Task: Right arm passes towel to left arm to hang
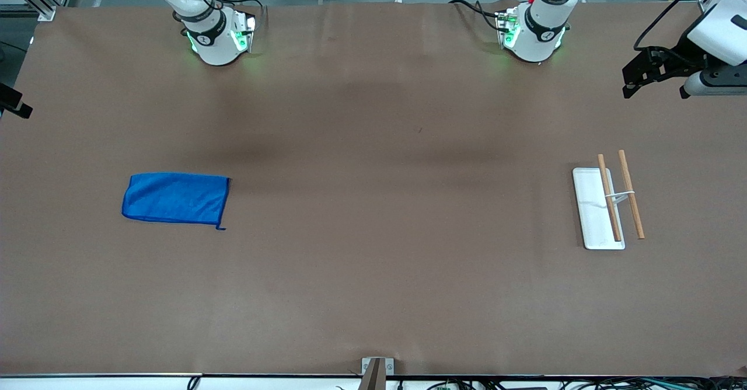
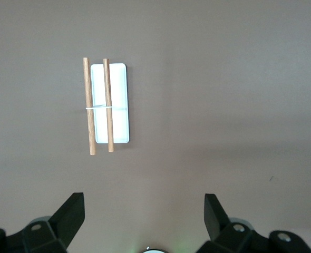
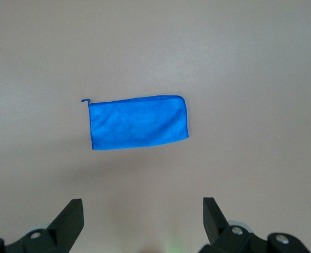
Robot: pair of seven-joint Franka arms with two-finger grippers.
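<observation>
Lying flat, untouched, the towel point(image 1: 175, 198) is yet to be grasped by the spread-fingered right gripper point(image 3: 142, 221) high over it; the left gripper point(image 2: 145, 221) is held equally spread over the rack point(image 2: 109, 103).

A bright blue towel point(image 1: 175, 198) point(image 3: 138, 122) lies flat and folded into a rectangle on the brown desk point(image 1: 373, 273), toward the right arm's end, a short thread loop trailing from the corner nearest the front camera, untouched by either hand.
</observation>
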